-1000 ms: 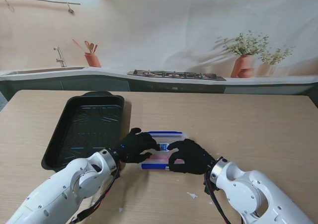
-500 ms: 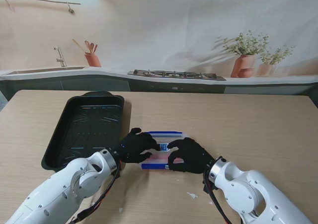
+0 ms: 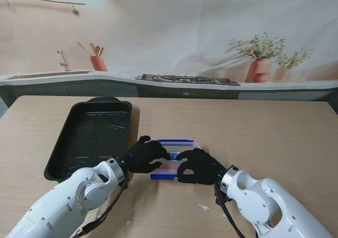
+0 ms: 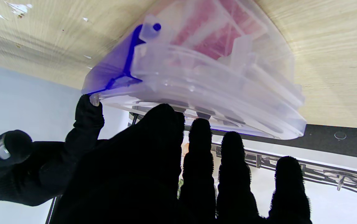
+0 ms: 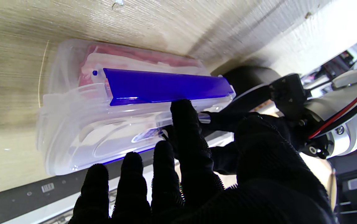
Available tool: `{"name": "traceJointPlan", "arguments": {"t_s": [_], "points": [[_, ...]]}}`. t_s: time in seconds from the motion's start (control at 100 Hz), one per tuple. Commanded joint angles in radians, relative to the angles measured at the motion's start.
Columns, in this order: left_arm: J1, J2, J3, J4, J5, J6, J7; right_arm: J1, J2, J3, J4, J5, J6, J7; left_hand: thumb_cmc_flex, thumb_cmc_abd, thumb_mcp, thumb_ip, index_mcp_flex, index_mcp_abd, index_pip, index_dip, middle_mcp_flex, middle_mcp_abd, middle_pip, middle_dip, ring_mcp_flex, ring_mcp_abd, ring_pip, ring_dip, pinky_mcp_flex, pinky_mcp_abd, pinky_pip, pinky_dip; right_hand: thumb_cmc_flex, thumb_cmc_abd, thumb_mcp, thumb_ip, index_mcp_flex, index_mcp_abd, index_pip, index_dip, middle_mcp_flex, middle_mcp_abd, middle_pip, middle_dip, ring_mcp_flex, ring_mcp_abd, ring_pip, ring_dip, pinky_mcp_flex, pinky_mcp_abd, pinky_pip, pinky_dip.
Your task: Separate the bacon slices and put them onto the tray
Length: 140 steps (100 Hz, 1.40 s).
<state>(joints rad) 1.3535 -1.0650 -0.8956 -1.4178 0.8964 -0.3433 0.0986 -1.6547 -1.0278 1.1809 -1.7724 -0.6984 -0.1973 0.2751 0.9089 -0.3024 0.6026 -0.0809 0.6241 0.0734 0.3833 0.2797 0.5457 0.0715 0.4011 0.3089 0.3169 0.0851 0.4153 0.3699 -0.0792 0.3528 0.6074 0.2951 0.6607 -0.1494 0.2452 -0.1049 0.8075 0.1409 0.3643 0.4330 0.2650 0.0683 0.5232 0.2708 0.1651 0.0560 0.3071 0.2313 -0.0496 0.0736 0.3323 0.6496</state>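
Note:
A clear lidded box [image 3: 172, 161] with blue side clips lies on the table right of the black tray [image 3: 68, 143]. Pink bacon [image 4: 209, 34] shows through its wall. My left hand [image 3: 145, 154] is held on edge at the box's left side, its fingers [image 4: 200, 137] reaching in toward the middle of the box. My right hand [image 3: 198, 167] is at the box's near right side. In the right wrist view its index fingertip [image 5: 181, 109] touches the long blue clip [image 5: 166, 85], with bacon [image 5: 141, 57] visible behind it. Neither hand grips anything. The tray holds nothing.
Small white scraps [image 3: 204, 207] lie on the wooden table near my right forearm. A counter with a stove [image 3: 185, 79], a sink [image 3: 63, 64] and potted plants [image 3: 261, 64] runs behind the table's far edge.
My right hand has edged slightly left, closer against the box's near clip. The left hand and the box have not moved.

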Motion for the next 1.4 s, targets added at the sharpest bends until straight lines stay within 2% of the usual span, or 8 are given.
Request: {"name": "traceJointPlan", "arguments": {"t_s": [0.0,0.41,1.14,1.21,1.39], "points": [[0.007,0.003,0.009,0.013,0.003,0.003,-0.026,-0.009,0.000,-0.007,0.007,0.005,0.008,0.030,0.014,-0.007,0.021,-0.034,0.026,-0.006,0.038,0.007,-0.011,-0.035,0.007,0.014,0.018,-0.025,-0.004,-0.001,-0.003,-0.017,-0.038,-0.010,-0.011,0.040,-0.025,0.051,0.092,0.083,0.032,0.000,-0.014,-0.035,-0.006,0.004,-0.041,-0.039,-0.015,-0.011,-0.028,-0.039,-0.035,-0.010],[0.002,0.004,0.017,0.016,0.001,0.007,-0.034,0.012,0.019,-0.011,0.000,0.079,0.010,0.147,0.009,-0.004,0.023,-0.032,0.023,-0.003,0.034,0.005,-0.019,-0.033,0.005,0.014,0.011,-0.023,-0.006,-0.002,-0.004,-0.018,-0.041,-0.011,-0.021,0.050,-0.062,0.051,0.130,0.080,0.067,0.023,0.004,-0.039,-0.015,0.000,-0.043,-0.047,-0.058,-0.034,-0.036,-0.045,-0.054,-0.022],[-0.002,0.005,0.021,0.020,0.002,0.012,-0.040,0.022,0.032,-0.015,-0.015,0.104,0.032,0.220,0.004,-0.002,0.024,-0.031,0.022,-0.003,0.032,0.005,-0.021,-0.036,0.006,0.013,0.010,-0.026,-0.006,-0.003,-0.004,-0.020,-0.052,-0.016,0.002,0.069,-0.113,0.055,0.201,0.073,0.133,0.065,0.015,-0.054,-0.022,0.000,-0.044,-0.056,-0.086,-0.048,-0.030,-0.051,-0.073,-0.042],[-0.003,0.005,0.021,0.020,0.002,0.012,-0.041,0.021,0.031,-0.012,-0.014,0.104,0.027,0.217,0.004,-0.001,0.023,-0.031,0.021,-0.003,0.031,0.005,-0.022,-0.036,0.005,0.013,0.009,-0.027,-0.007,-0.003,-0.004,-0.020,-0.054,-0.017,0.001,0.072,-0.119,0.055,0.174,0.057,0.121,0.064,0.001,-0.051,-0.028,-0.002,-0.043,-0.056,-0.088,-0.049,-0.029,-0.049,-0.074,-0.044],[-0.002,0.005,0.019,0.020,0.003,0.012,-0.040,-0.003,0.019,0.014,-0.015,0.116,-0.019,0.150,-0.003,0.000,0.021,-0.030,0.019,0.000,0.030,0.004,-0.025,-0.032,0.005,0.013,0.007,-0.025,-0.008,-0.004,-0.003,-0.020,-0.056,-0.018,0.007,0.070,-0.132,0.056,0.121,0.020,0.094,0.061,-0.002,-0.037,-0.033,-0.004,-0.040,-0.053,-0.079,-0.044,-0.030,-0.045,-0.066,-0.037]]}}
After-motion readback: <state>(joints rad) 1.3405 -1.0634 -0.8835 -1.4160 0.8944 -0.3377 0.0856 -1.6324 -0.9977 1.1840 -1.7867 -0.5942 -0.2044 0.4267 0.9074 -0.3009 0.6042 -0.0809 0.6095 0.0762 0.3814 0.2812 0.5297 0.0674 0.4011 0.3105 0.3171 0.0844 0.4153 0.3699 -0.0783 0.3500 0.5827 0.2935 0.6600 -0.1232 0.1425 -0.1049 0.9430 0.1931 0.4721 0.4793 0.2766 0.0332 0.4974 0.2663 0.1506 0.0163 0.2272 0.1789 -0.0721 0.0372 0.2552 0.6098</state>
